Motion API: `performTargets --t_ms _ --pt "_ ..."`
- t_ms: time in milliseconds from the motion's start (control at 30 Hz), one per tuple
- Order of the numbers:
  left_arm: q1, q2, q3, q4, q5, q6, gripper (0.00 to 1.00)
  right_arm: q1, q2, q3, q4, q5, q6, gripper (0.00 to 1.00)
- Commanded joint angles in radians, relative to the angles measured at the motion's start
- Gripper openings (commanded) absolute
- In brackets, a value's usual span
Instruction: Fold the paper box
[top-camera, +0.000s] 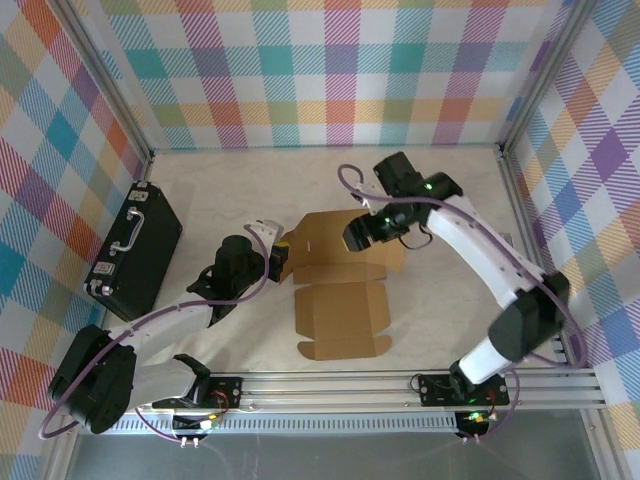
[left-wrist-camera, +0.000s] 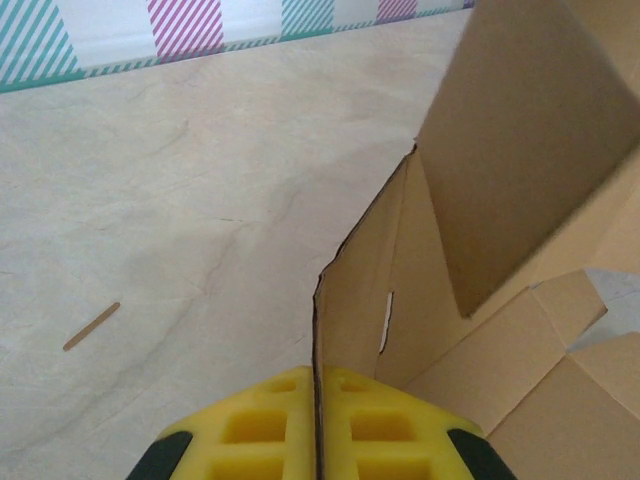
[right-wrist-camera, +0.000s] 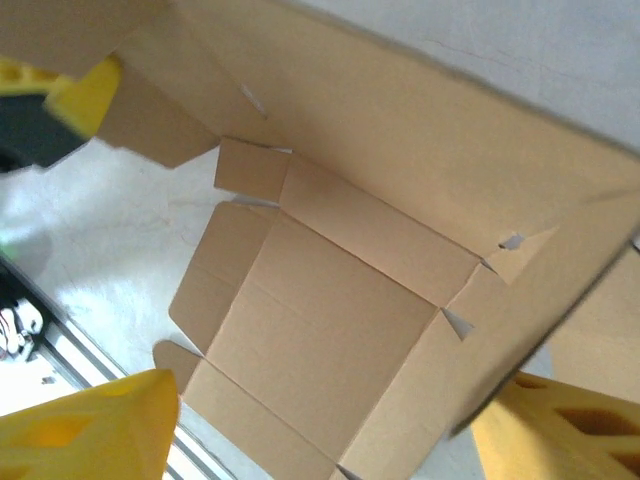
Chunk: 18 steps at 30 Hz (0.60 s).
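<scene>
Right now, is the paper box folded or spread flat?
Partly folded: paper box has its far panels raised, while the near section lies flat.

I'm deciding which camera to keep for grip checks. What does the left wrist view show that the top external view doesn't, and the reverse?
Left wrist: the left pincer clamped on the edge of an upright flap of the paper box, plus a thin brown sliver lying on the table. Top external: the black case at the left, and the box's flat panel nearest the arm bases. Both: the brown cardboard and the pale tabletop.
</scene>
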Motion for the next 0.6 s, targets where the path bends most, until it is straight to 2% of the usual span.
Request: performTargets --t_ms 0,100,233,333,433,567 --pt "-0.008 0.012 -0.005 0.026 0.012 -0.002 0.00 0.003 -0.165 -0.143 0.096 -0.016 -0.018 0.81" --pt "-0.007 0.017 0.001 0.025 0.013 -0.001 0.00 0.002 -0.318 -0.305 0.200 -0.017 0.020 0.84" --pt "-0.007 0.013 -0.001 0.019 0.010 0.001 0.00 0.002 -0.475 -0.485 0.314 0.039 0.097 0.82" --pt "-0.008 0.009 -0.001 0.017 0.008 0.002 0.00 0.002 -0.544 -0.608 0.384 0.089 0.161 0.74" --pt "-0.008 0.012 0.001 0.014 0.008 0.004 0.00 0.002 -0.606 -0.715 0.456 0.195 0.219 0.64" --pt "-0.008 0.020 0.003 0.015 0.005 0.009 0.00 -0.029 -0.643 -0.843 0.588 0.199 0.277 0.46"
